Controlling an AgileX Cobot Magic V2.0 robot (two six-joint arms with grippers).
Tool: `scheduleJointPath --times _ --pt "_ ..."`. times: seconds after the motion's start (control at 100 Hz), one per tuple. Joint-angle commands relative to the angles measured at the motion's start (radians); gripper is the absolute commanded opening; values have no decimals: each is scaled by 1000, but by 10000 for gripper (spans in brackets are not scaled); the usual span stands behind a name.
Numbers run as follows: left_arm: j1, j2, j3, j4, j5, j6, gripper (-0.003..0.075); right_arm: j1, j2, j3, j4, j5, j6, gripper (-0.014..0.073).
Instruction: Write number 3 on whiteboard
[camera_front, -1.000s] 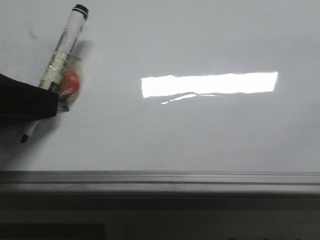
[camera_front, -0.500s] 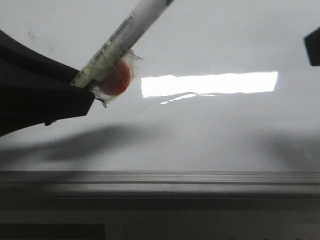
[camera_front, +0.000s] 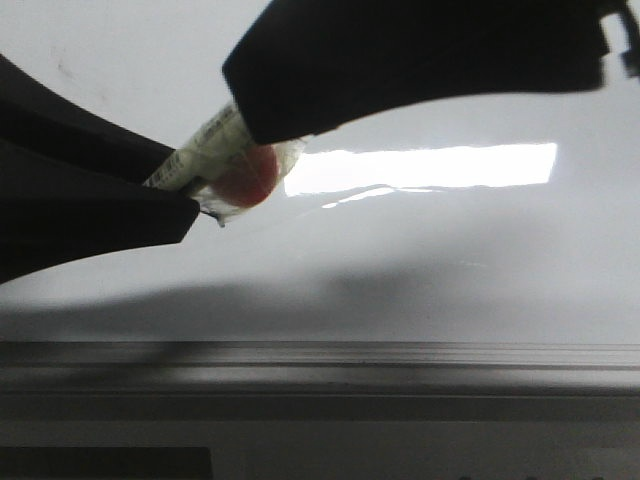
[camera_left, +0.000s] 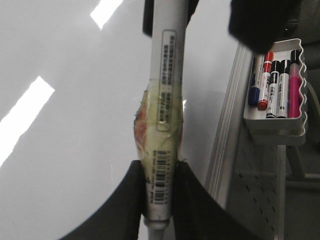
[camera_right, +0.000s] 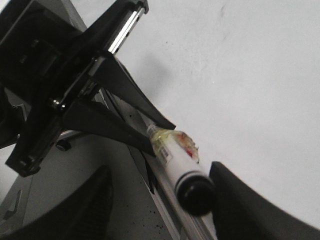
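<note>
Whiteboard (camera_front: 450, 270) glossy white-grey, unmarked, grey rail

1. The left end effector (camera_left: 159, 192) has its two dark fingers (camera_left: 117, 200) closed on the lower barrel of a marker (camera_left: 162, 115), which juts out past the fingertips.
2. The right end effector (camera_right: 160, 200) has its fingers (camera_right: 250, 207) spread wide, one on each side of the marker's capped end, with a gap between that end and at least one finger.
3. In the front view, the left end effector (camera_front: 185, 195) enters from the left, the right end effector (camera_front: 250, 85) from above-right, fingertips near each other.
</note>
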Motion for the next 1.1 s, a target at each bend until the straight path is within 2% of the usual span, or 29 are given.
scheduleJointPath --times 0.0,0.11,0.2,0.32,0.42,0.54,0.59,0.68,0.78,0.85,0.9,1.09 --pt "-2 -7 -33 -8 -100 -4 -20 2 26 -44 4 -116 -13 382" --pt "-2 -7 -33 -8 -104 -4 -20 2 41 -56 4 -116 -13 379" --pt "-2 -7 -33 -8 -104 -4 -20 2 43 -57 4 -138 -13 323" --pt "-2 -7 -33 10 -104 -4 -20 2 46 -57 4 -130 -13 148" --pt "-2 -7 -33 34 -104 -4 -20 2 51 -57 4 -107 -13 -71" --pt "-2 -9 -33 32 -104 -4 -15 2 51 -57 4 -107 -13 -64" --pt "0 -9 -33 25 -104 -4 8 2 51 -57 4 -112 -13 -64" --pt "0 -18 -33 11 -104 -4 122 2 51 -57 4 -112 -13 -64" --pt "0 -42 -33 -91 -88 -4 302 2 51 -57 4 -113 -13 -64" --pt "2 -77 -33 -151 -62 -4 388 -2 45 -60 4 -110 -13 -64" --pt "2 -110 -33 -185 -36 -4 411 -10 38 -72 4 -85 -13 -64" --pt "2 -245 -33 -277 48 -4 410 -54 38 -177 4 38 -13 -64"
